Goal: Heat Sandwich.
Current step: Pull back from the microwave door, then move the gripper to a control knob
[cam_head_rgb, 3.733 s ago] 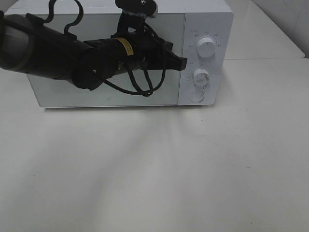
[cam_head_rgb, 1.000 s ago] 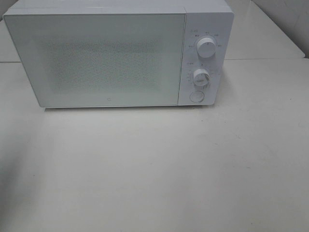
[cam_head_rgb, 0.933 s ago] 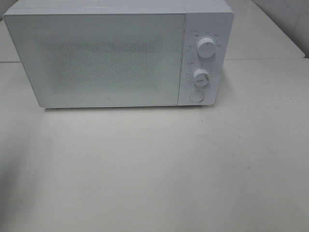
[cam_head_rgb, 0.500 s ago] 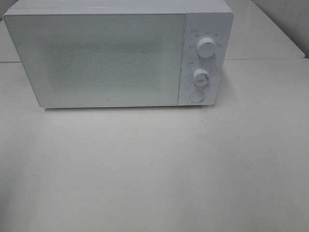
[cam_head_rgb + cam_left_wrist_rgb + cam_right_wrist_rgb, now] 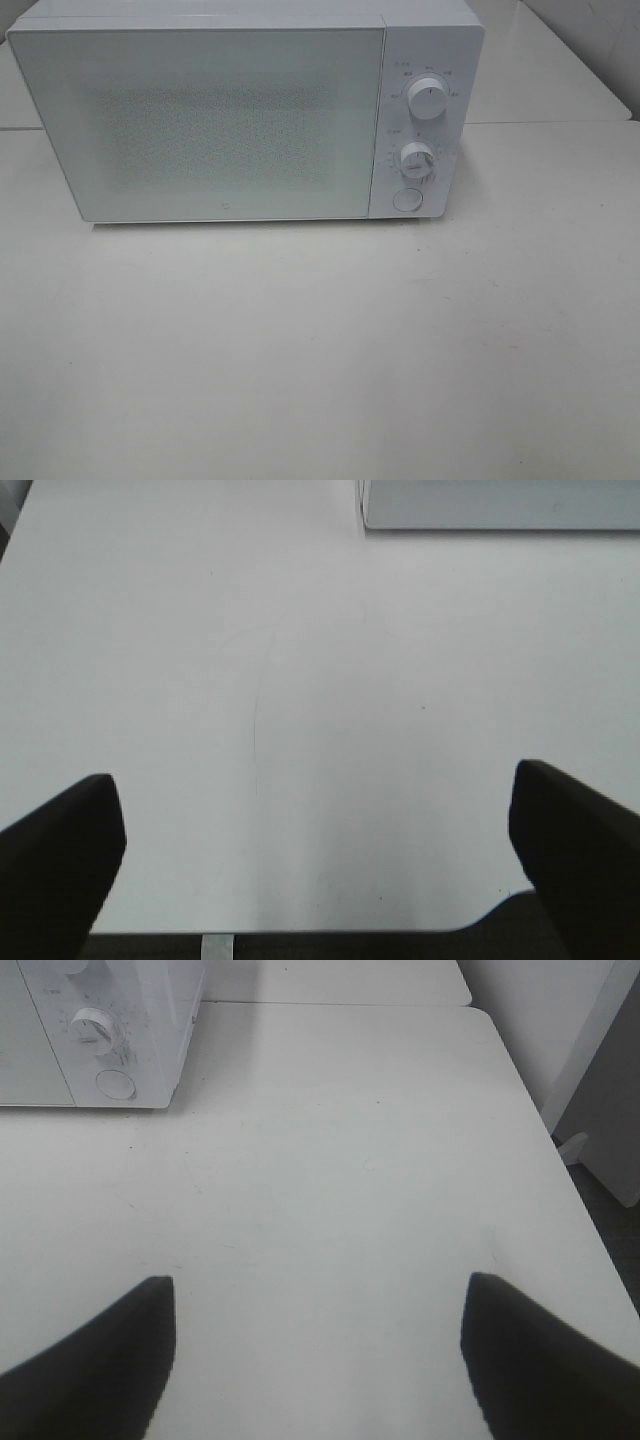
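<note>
Left wrist: hand [image 5: 312, 775] agape abv table [image 5: 150, 630]

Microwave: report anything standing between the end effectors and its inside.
The microwave has its door closed, sealing the inside. Between it and the open left end effector and right end effector, only table shows. No sandwich is visible in any view.

A white box-shaped microwave oven [image 5: 240, 110] stands on the flat white table [image 5: 320, 350], at the far side, and the rest of the table lies in front of it. Its big glass door [image 5: 210, 125] is shut and fills the left part of the front. Right of the door come three things, one under the other: a round white top knob [image 5: 427, 100], a round white lower knob [image 5: 417, 160], and a small round push button [image 5: 407, 200] lowest.
</note>
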### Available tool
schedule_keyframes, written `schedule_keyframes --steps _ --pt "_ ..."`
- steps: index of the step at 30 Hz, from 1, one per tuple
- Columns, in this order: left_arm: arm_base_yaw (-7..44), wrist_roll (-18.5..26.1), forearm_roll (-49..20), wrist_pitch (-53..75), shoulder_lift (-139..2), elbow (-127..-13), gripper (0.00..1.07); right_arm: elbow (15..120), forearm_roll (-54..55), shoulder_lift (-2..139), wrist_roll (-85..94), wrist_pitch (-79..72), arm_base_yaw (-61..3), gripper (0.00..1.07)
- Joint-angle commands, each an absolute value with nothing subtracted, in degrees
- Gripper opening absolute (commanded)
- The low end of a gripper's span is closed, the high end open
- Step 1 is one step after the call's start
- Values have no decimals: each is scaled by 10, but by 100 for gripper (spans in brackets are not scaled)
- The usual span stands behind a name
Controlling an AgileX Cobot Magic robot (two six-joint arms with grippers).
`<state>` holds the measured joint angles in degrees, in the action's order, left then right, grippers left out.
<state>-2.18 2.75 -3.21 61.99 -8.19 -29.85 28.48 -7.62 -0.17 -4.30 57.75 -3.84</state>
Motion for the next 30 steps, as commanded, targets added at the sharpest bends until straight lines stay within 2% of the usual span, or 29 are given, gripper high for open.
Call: schedule_keyframes --steps 1,9,30 --pt "-23 24 -38 612 -42 -296 100 285 -75 -17 -39 571 -35 76" --pt "-23 25 -37 611 19 -296 100 285 -75 -17 -39 571 -35 76" --pt "-23 25 -37 611 17 -296 100 285 -75 -17 -39 571 -35 76"
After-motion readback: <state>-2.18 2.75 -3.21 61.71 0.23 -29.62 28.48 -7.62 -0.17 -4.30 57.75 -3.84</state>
